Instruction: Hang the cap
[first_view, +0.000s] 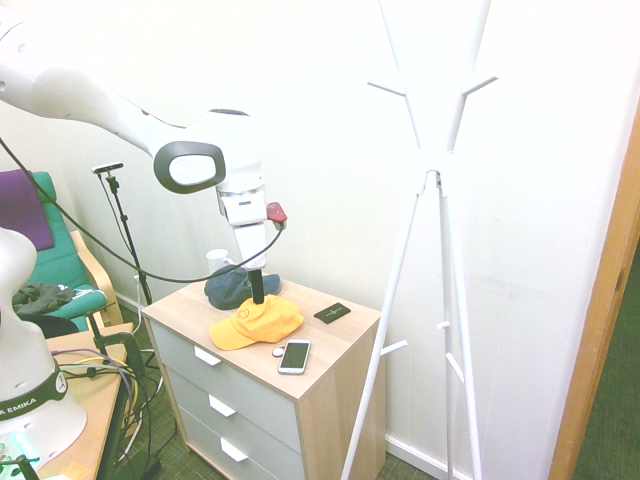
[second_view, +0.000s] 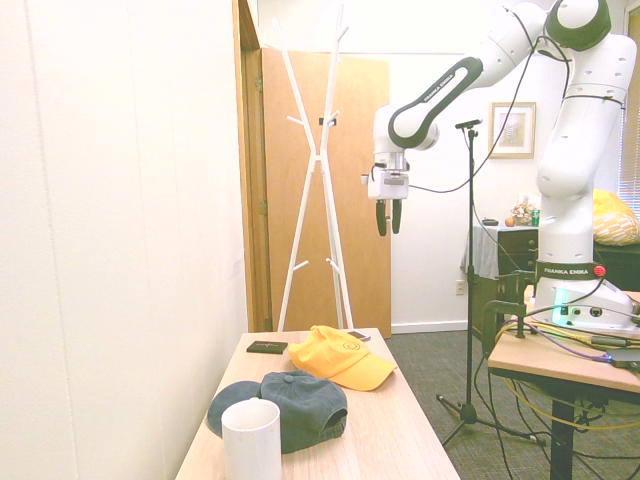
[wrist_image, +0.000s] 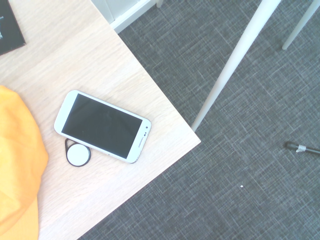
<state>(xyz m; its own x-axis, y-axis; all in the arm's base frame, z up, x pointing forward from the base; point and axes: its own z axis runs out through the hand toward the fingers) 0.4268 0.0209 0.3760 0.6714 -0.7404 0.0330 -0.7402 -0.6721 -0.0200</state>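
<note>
Kept the gripper (second_view: 388, 217) empty, with its 2 fingers parted above the dresser (first_view: 180, 312). Found the yellow cap (first_view: 262, 322) lying there, at 11 o'clock from the phone (first_view: 294, 356) in the first exterior view. Had 0 stages of the hanging done, judging by this. Had yet to descend, grip, lift, carry towards the coat stand (first_view: 384, 320) at 2 o'clock, hook and release.
</note>
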